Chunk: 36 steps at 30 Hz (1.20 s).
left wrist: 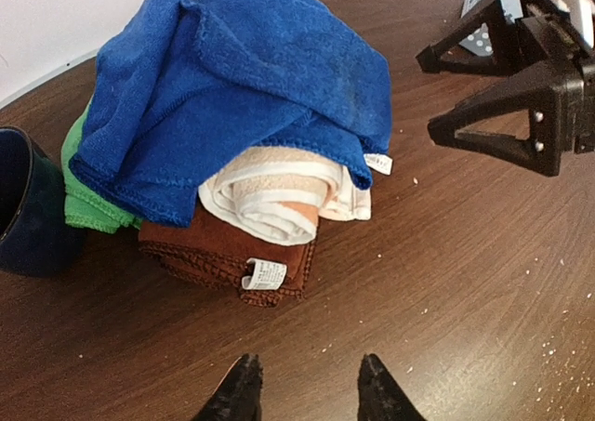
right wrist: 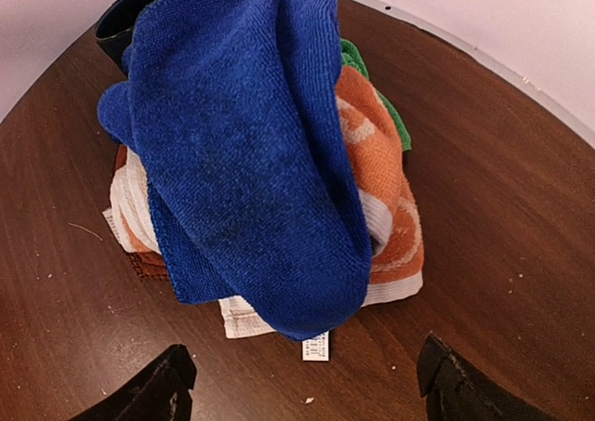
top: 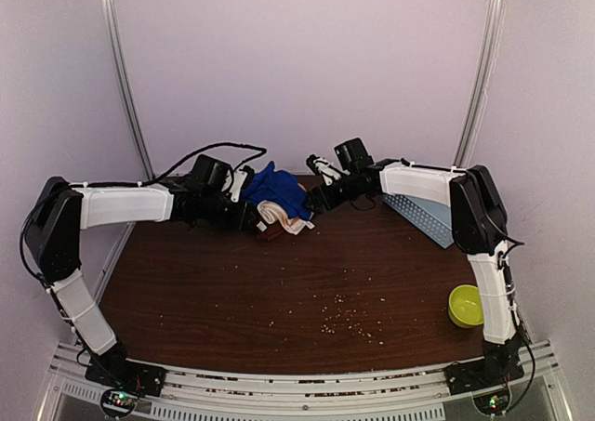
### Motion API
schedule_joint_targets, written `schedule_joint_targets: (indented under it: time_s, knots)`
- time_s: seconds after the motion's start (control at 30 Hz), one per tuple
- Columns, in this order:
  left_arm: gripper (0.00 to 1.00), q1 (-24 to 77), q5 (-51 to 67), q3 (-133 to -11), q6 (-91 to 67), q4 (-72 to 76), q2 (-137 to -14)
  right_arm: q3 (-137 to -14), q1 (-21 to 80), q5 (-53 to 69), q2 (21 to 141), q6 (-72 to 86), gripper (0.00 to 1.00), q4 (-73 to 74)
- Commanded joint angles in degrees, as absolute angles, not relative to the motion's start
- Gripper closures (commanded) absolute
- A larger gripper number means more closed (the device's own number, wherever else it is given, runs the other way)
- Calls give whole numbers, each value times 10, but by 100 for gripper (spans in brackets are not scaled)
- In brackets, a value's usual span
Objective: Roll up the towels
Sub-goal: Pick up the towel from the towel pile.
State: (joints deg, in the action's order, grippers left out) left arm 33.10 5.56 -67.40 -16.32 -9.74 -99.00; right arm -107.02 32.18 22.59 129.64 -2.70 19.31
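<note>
My left gripper (left wrist: 307, 388) sits part open, my right gripper (right wrist: 311, 384) wide, both empty. Just ahead, between them: one maroon towel (left wrist: 214, 249), one orange towel (left wrist: 279, 198) on it, one green towel (left wrist: 88, 198), one blue towel (left wrist: 251, 77) draped over all. One mug (left wrist: 23, 207) beside.

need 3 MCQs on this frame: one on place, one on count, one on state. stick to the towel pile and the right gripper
1. Where is the blue towel?
A. on top of the towel pile
B. under the pile
C. spread flat by itself

2. How many towels make up the pile?
A. two
B. four
C. six

3. The right gripper is:
A. shut on a towel
B. open, holding nothing
C. shut, empty

Answers:
1 A, it drapes over the others.
2 B, below the blue towel lie a green towel, an orange-and-white towel and a maroon towel.
3 B, its fingers stand wide apart, short of the pile.
</note>
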Motion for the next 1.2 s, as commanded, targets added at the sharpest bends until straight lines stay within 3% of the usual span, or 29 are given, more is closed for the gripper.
schedule_joint_targets:
  time_s: [0.0,0.27,0.43,0.63,0.83,1.17]
  knots:
    - [65,332,73,-662,-182,-47,-995,-1080,323,255,1306,1,19,181]
    - [66,333,92,-654,-193,-34,-1011,-1077,321,233,1315,6,26,154]
    - [66,332,100,-653,-201,-24,-1024,-1115,320,251,1352,21,36,158]
    - [66,332,102,-658,-207,-4,-1051,-1113,320,261,1348,26,78,139]
    - [67,332,113,-666,-224,18,-1086,-1085,320,253,1296,18,100,116]
    - [71,332,65,-735,-254,60,-1166,-1130,320,276,1209,46,100,96]
